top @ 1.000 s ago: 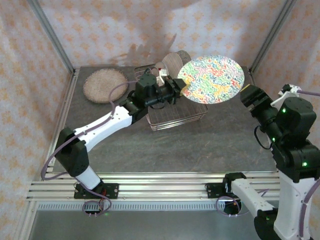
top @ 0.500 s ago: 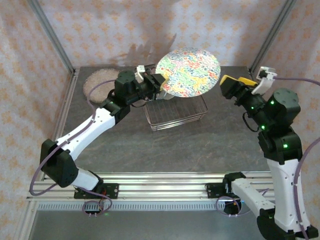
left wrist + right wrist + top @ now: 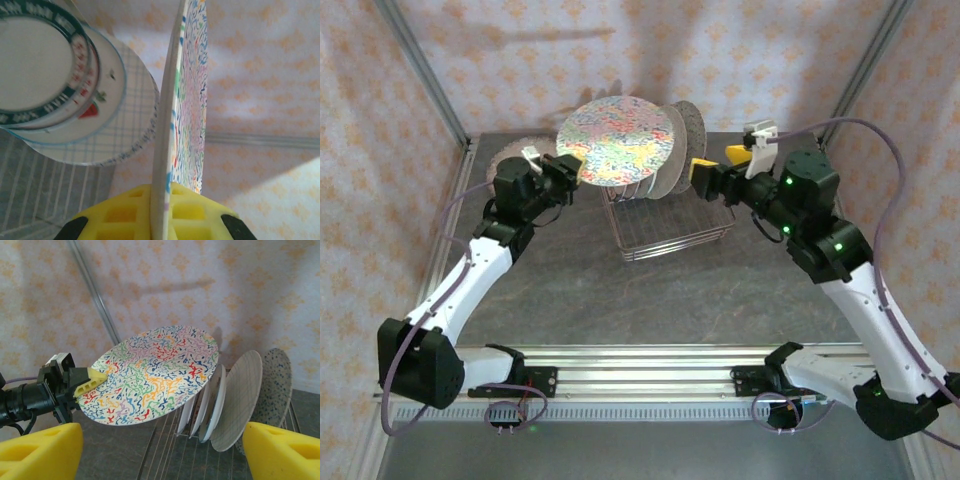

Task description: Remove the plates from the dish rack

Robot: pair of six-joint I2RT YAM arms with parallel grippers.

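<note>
Toward the far side of the grey table (image 3: 650, 300) sits the dish rack (image 3: 670, 232), a silver wire basket. Just right of the rack's far end, the right gripper (image 3: 717, 166) hovers with its yellow fingers (image 3: 42, 450) spread wide, grasping nothing, facing the plates in the rack. Left of the rack, the left gripper (image 3: 568, 168) is clenched on the rim of the multicolour squiggle plate (image 3: 618, 140). That plate is held in the air above the rack's far left corner, tilted, clear of the wires. At the rack's far end, five plates stand on edge in a row: the dark-rimmed plate (image 3: 35, 60), another plate, the white red-fruit plate (image 3: 102, 100), the beige plaid plate (image 3: 237, 400), then the grey speckled plate (image 3: 277, 385). Far left of the rack, a brown speckled plate (image 3: 505, 158) lies flat on the table, partly hidden behind the left arm.
</note>
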